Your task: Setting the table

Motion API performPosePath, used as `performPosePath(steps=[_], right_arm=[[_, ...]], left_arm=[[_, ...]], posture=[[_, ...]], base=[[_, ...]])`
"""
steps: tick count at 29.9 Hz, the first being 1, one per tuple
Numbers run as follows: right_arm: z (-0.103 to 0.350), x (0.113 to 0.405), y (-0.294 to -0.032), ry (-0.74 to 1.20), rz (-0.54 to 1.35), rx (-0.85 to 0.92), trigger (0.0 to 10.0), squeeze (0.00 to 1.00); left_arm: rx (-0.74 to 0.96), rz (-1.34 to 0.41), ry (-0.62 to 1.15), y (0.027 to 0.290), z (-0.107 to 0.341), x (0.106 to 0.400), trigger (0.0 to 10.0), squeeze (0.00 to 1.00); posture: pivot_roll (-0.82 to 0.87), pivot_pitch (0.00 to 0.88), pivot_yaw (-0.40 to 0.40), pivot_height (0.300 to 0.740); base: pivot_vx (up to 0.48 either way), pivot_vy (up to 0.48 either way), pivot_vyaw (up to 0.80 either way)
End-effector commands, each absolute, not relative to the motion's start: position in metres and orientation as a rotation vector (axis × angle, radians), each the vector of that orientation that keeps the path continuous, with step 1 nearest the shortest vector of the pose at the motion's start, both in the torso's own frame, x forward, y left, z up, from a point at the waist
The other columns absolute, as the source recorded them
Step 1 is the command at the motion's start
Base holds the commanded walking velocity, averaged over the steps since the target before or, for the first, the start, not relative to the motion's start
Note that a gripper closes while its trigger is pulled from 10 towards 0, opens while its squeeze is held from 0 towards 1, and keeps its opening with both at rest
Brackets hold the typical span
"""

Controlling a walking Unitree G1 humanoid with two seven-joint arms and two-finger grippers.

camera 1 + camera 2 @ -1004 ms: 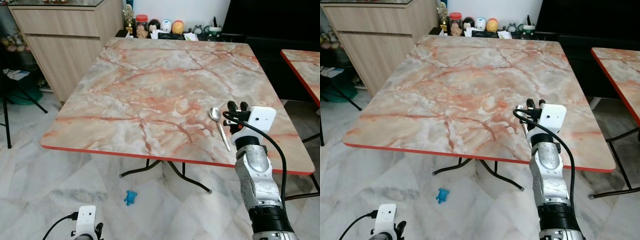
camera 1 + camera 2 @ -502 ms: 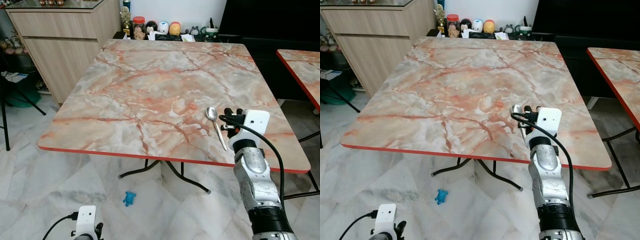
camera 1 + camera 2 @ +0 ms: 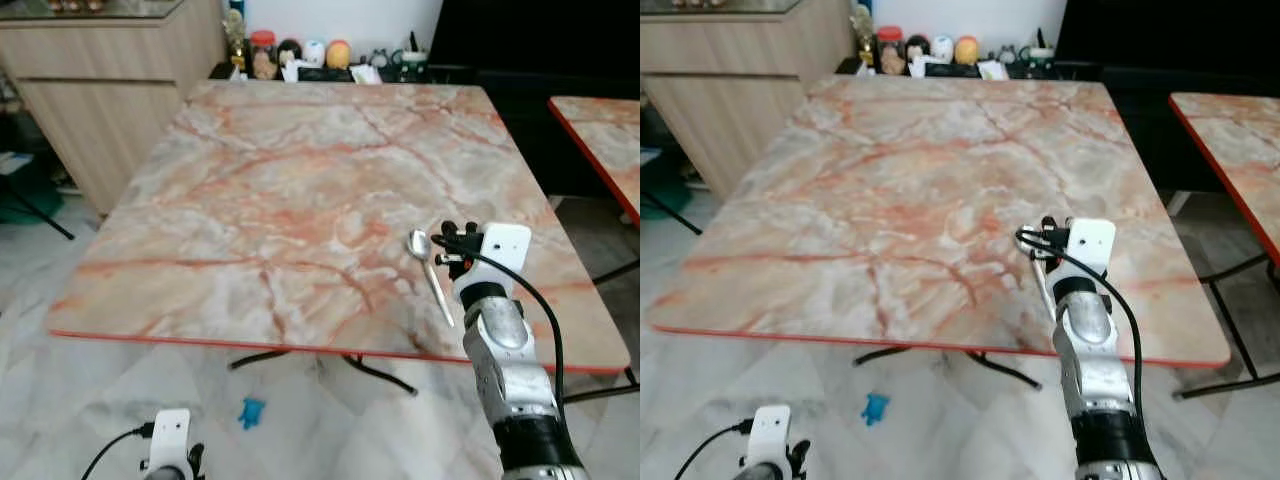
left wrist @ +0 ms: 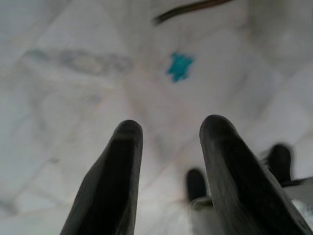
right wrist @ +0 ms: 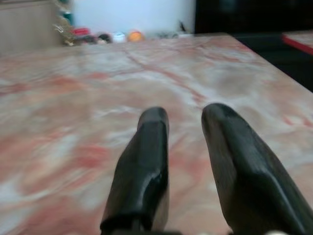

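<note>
Blurring frames — right claw point(image 3: 456, 243) parted, empty, beside spoon point(image 3: 429, 273) on table point(image 3: 300, 180).

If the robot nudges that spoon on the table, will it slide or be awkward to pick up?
The spoon looks like thin, stiff metal lying flat on the smooth marble table, so it would probably slide or spin easily. Its low profile likely makes pinching hard for the right gripper, which is open beside it.

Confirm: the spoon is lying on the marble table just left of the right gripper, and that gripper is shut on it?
Not quite. The right gripper is open, holding nothing, as the right wrist view shows. The spoon does lie on the marble table just left of it.
</note>
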State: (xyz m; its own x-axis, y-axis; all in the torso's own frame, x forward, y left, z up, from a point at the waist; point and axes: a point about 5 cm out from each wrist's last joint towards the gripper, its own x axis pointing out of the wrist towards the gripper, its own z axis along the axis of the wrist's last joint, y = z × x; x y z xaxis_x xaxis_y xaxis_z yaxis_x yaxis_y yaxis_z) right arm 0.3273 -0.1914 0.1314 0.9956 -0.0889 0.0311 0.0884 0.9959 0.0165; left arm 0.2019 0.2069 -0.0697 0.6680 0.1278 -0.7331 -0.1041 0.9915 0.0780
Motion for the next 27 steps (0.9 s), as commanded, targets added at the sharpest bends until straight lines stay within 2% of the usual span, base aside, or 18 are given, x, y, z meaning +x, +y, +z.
performPosePath(steps=[1,8,9,10,11,12,18,27], right_arm=[[0.136,0.329,-0.185,-0.045,-0.072,0.020,10.0,0.00],[0.128,0.324,-0.180,0.001,-0.048,0.040,10.0,0.00],[0.126,0.321,-0.178,0.013,-0.037,0.055,10.0,0.09],[0.126,0.321,-0.178,0.013,-0.037,0.055,10.0,0.09],[0.125,0.318,-0.178,0.024,-0.037,0.057,10.0,0.49],[0.123,0.316,-0.177,0.035,-0.036,0.057,10.0,1.00],[0.112,0.295,-0.173,0.143,-0.022,0.028,10.0,1.00],[0.113,0.277,-0.176,0.201,-0.044,-0.002,10.0,1.00]], left_arm=[[0.043,0.150,0.843,0.215,-0.071,0.197,10.0,0.00],[0.044,0.153,0.845,0.214,-0.071,0.197,10.0,0.00],[0.043,0.153,0.845,0.214,-0.071,0.196,10.0,0.00],[0.043,0.153,0.845,0.214,-0.071,0.196,10.0,0.00],[0.044,0.153,0.846,0.214,-0.071,0.196,10.0,0.00],[0.044,0.153,0.847,0.214,-0.072,0.196,10.0,0.00],[0.046,0.154,0.855,0.215,-0.072,0.195,10.0,0.00],[0.048,0.155,0.862,0.216,-0.073,0.194,10.0,0.00]], posture=[[0.00,0.052,0.000,0.740],[0.00,0.053,-0.002,0.740],[0.00,0.054,-0.002,0.740],[0.00,0.054,-0.002,0.740],[0.00,0.054,-0.002,0.740],[0.00,0.053,-0.003,0.740],[0.00,0.053,-0.005,0.740],[-0.01,0.041,-0.003,0.740]], base=[[0.300,0.000,0.00],[0.000,0.000,0.00],[0.000,0.000,0.00],[0.000,0.000,0.00],[0.000,0.000,0.00],[0.000,0.000,0.00],[0.000,0.000,0.00],[0.000,0.000,0.00]])
